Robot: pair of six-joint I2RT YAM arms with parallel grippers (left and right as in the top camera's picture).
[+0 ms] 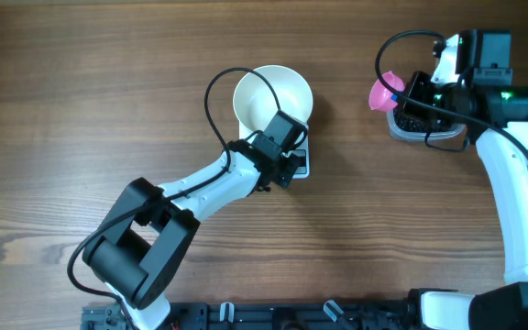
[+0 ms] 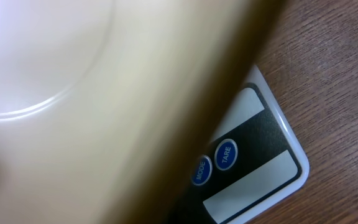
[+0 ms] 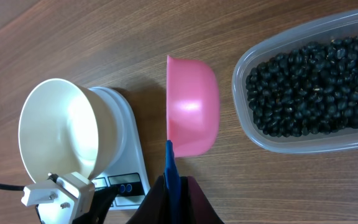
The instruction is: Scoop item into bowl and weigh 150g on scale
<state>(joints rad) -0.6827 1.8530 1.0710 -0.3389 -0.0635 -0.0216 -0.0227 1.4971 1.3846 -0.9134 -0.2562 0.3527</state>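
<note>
Beans (image 3: pixel 309 87): tiny, round, glossy black, heaped in the clear plastic tub (image 3: pixel 272 144), well apart from the bowl.
Bowl (image 3: pixel 58 124): plain white with smooth sides, standing on the scale.
Scale (image 3: pixel 126 124): white, with blue MODE and TARE buttons along the front.
Right gripper (image 3: pixel 173 186): clamped on the blue handle of the pink scoop (image 3: pixel 194 106), between bowl and tub.
Left gripper (image 1: pixel 282 151): fingers together, at the bowl's near rim.

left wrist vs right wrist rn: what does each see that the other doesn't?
Left wrist only: the MODE and TARE labels, readable up close. Right wrist only: the pink scoop gripped by the right fingers, and the black beans in the clear tub. Both: the white bowl sitting on the scale, and the wooden table.
</note>
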